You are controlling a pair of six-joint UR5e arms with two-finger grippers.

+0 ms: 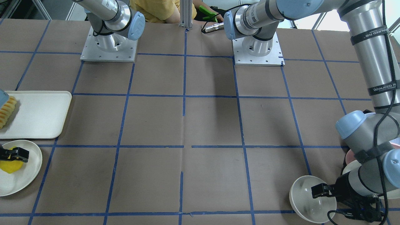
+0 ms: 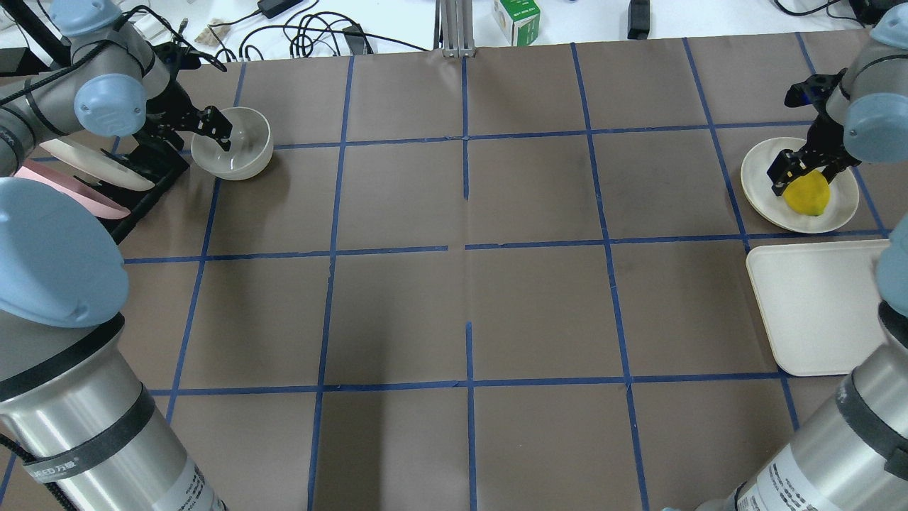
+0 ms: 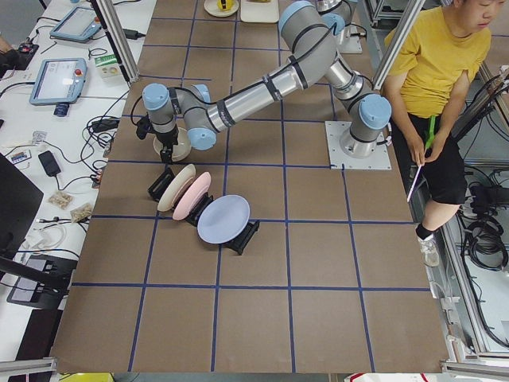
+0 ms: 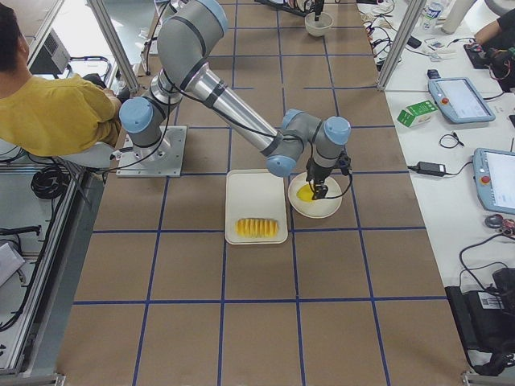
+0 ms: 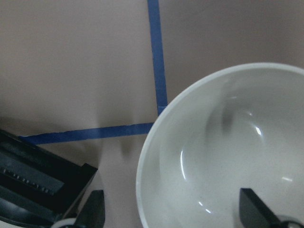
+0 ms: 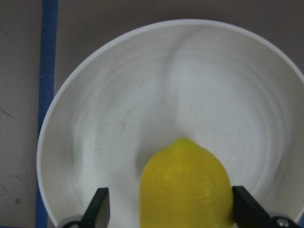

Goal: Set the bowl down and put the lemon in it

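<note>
- Tray (image 2: 816, 305) comes first, at the right edge of the desk (image 2: 397, 298) and nearest the robot's side. We see ridged orange-yellow slices (image 4: 257, 227) on it, which are no part of this job.
- Just beyond it along the same edge, the lemon (image 6: 185, 185) lies on a flat cream plate (image 2: 759, 177). We judge it light, firm and waxy, quick to roll or squirt out of a pinch, so we would take it across its fat middle.
- Its long axis lies flat on the plate, and in the wrist view one pointed end aims at the plate's middle. The axis runs between the fingers, so they would close across the short width.
- The right end effector (image 6: 170, 211) is spread wide to either side of the lemon and grips nothing. One finger is at the skin or just beside it, the other clearly apart.
- Farthest off, near the desk's far left corner, the bowl (image 2: 248, 142) stands on its base, mouth up. Being round, it has no long axis to speak of. Upright plates (image 3: 196, 195) stand just beside it.
- We take the bowl as stiff, glossy, breakable and heavier than the lemon. The rim wall is the only hold, and a one-sided pinch may let it tip.
- The left end effector (image 5: 173, 209) is wide open astride that wall, one finger inside and one outside, neither pressing as far as we can tell.
</note>
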